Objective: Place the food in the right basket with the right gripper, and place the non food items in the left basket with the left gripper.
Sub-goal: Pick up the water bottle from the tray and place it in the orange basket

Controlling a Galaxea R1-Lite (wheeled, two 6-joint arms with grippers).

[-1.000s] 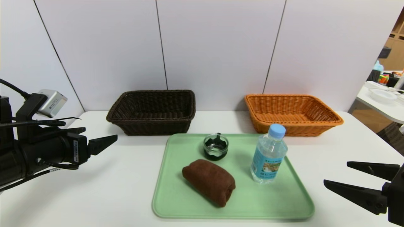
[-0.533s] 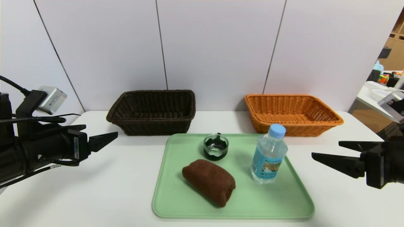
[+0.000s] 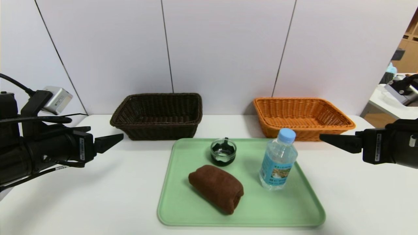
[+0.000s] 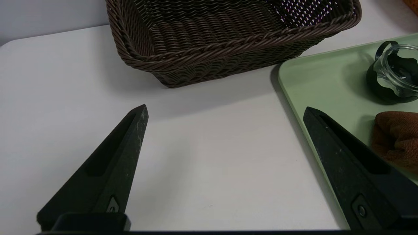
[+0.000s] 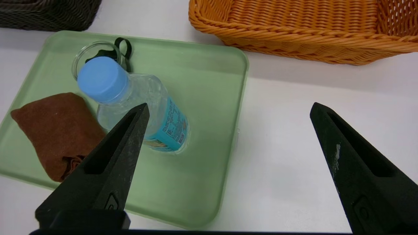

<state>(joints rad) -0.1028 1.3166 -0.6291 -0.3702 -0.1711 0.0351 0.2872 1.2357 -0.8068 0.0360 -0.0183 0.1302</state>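
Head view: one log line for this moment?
left gripper: open, empty | right gripper: open, empty | water bottle, brown towel, glass jar: on green tray

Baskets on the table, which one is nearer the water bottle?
The orange basket, right behind the water bottle; the dark brown basket sits farther left.

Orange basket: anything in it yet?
No, the orange basket shows only bare weave inside; the water bottle stands upright on the green tray.

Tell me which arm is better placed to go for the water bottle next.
Right. The right gripper hovers open just beside the water bottle, which stands upright on the tray's right side, near the orange basket. The left gripper sits across the table by the brown basket.
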